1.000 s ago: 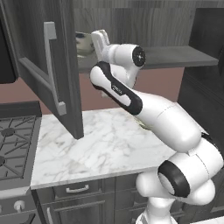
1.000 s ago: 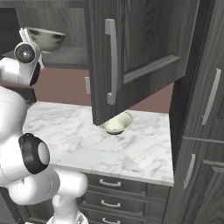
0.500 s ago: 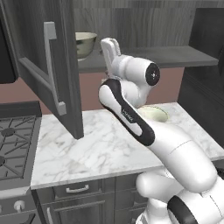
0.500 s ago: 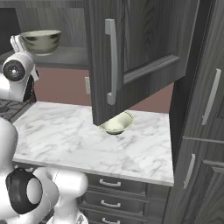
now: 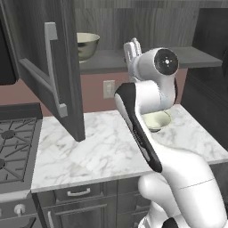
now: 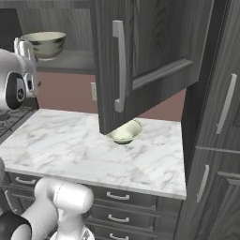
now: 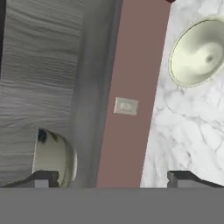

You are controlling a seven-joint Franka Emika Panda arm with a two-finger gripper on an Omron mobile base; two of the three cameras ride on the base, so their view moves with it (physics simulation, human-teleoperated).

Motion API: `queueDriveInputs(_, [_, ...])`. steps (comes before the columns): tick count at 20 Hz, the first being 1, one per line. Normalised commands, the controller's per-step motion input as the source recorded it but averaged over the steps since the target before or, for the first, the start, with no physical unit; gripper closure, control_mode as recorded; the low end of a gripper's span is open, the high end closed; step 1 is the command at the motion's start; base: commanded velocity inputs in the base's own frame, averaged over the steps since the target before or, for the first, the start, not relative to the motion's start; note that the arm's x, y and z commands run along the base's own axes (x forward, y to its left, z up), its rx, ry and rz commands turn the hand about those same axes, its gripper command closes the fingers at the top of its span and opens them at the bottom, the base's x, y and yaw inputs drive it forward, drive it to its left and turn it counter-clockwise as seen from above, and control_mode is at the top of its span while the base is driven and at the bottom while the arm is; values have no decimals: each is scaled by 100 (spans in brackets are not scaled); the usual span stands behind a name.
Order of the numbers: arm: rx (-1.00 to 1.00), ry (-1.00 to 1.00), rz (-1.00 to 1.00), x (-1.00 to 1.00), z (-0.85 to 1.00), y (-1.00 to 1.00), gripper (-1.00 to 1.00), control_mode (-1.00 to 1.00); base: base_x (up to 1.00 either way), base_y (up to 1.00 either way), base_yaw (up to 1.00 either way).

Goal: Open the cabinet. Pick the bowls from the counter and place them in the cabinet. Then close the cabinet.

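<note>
While the cabinet [image 5: 53, 67] stands open, the larger bowl [image 5: 87, 44] sits on its shelf. The shallower bowl [image 6: 124, 131] rests on the counter [image 6: 70, 150]. The gripper [image 7: 109, 177] is spread wide, empty.

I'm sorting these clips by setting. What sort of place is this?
A rendered home kitchen, it seems: a marble counter over drawers, a gas stove beside it, and an open wall cabinet with a bowl on its shelf.
</note>
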Motion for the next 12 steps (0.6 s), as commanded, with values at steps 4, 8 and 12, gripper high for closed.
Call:
queueDriveInputs(4, [-4, 53, -30, -56, -2, -15, -100, -100, 0, 0, 0])
queueDriveInputs(8, [-1, 5, -13, -58, -32, -58, -100, -100, 0, 0, 0])
queueDriveInputs(12, [0, 1, -2, -32, -50, -53, -100, -100, 0, 0, 0])
